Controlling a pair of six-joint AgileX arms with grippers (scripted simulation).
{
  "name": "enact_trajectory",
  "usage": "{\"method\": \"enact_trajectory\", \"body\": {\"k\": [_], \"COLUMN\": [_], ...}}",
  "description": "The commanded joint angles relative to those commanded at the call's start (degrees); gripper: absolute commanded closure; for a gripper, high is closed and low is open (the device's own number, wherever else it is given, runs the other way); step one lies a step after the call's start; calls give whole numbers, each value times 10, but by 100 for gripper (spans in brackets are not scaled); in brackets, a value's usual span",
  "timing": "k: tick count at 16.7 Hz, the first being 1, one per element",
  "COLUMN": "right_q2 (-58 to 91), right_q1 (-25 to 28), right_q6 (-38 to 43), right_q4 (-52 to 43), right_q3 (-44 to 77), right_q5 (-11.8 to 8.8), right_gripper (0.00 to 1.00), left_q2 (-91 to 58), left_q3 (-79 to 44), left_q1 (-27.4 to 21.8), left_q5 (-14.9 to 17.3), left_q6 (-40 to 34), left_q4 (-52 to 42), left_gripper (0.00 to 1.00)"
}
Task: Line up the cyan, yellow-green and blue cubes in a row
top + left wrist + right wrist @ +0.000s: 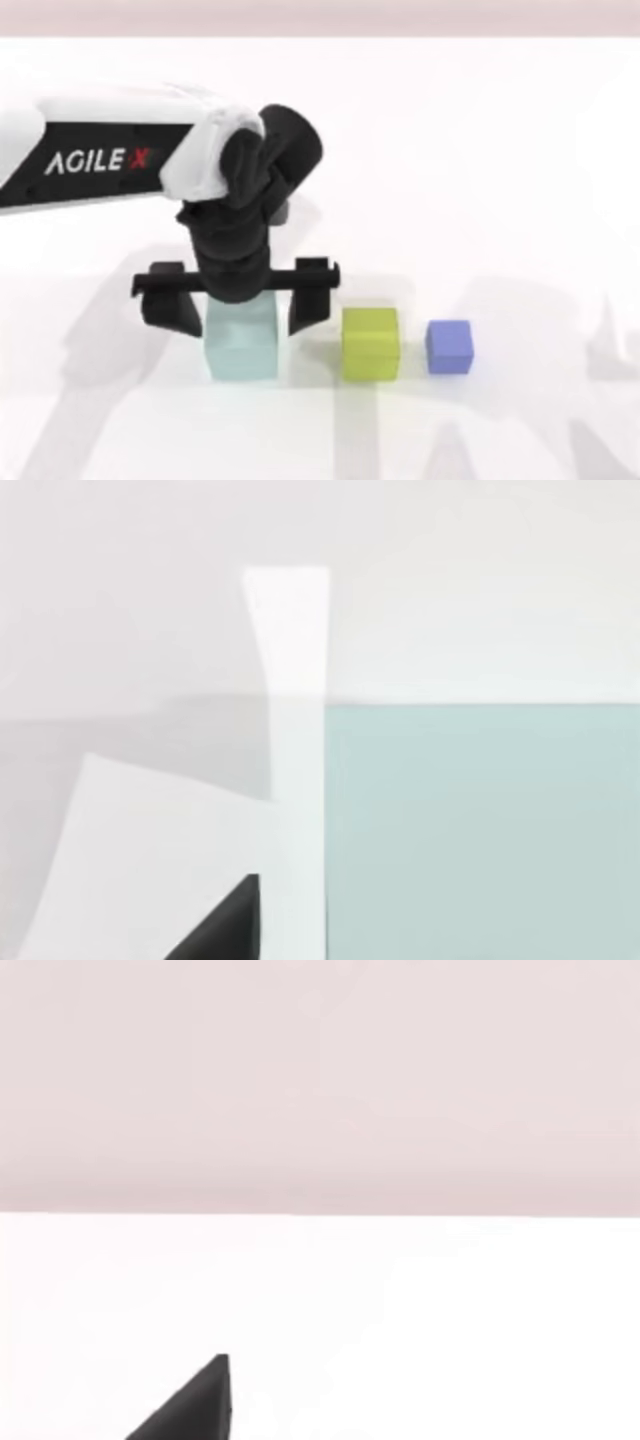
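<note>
You've got 3 cubes on the table (520, 150), all plain matte w/ flat faces and crisp edges. Biggest is the cyan cube (241, 345), pale and nearly washed out vs the white top. Mid-size is the yellow-green cube (370, 342). Smallest is the blue cube (449, 345), periwinkle shade. They sit in one row across the near part of the table in the top view: cyan at left, yellow-green in the middle, blue at right, w/ a small gap between each pair, none touching.

Left arm reaches in from the top view's left: white glossy shell, black band w/ AGILEX lettering, black ribbed wrist. Left gripper (238, 305) hangs right over the cyan cube, its 2 dark fingers (305, 305) spread wide, one on each side of the cube. Claw is apart, not clamped; in the top view there's clear space between each finger and the cube's sides. Can't tell if the fingertips reach the table.

Left wrist view: cyan cube (480, 830) fills a large part of the frame as a flat pale-teal face, w/ one dark finger tip (225, 925) at the edge and pale table beyond.

Right arm isn't in the top view. Right wrist view gives only white table, a pinkish backdrop and one dark wedge of the right gripper; can't tell its claw state.

Table surface is smooth, white, w/ soft grey shadows.
</note>
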State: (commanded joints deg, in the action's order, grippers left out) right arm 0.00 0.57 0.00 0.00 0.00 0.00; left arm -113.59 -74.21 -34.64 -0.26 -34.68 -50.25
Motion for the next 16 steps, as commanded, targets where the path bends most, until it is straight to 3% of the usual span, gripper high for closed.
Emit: {"method": "enact_trajectory", "body": {"k": [8, 16], "right_q2": [0, 0], "right_q1": [0, 0], "right_q6": [0, 0], "right_q4": [0, 0], "right_q3": [0, 0], "right_q5": [0, 0], "right_gripper": [0, 0], "left_q2": [3, 49], "left_q3": [-9, -99], "left_q1": [3, 11], "left_q5": [0, 0], "left_q6": [-2, -2], "left_q4": [-10, -148], "left_gripper": [0, 0]}}
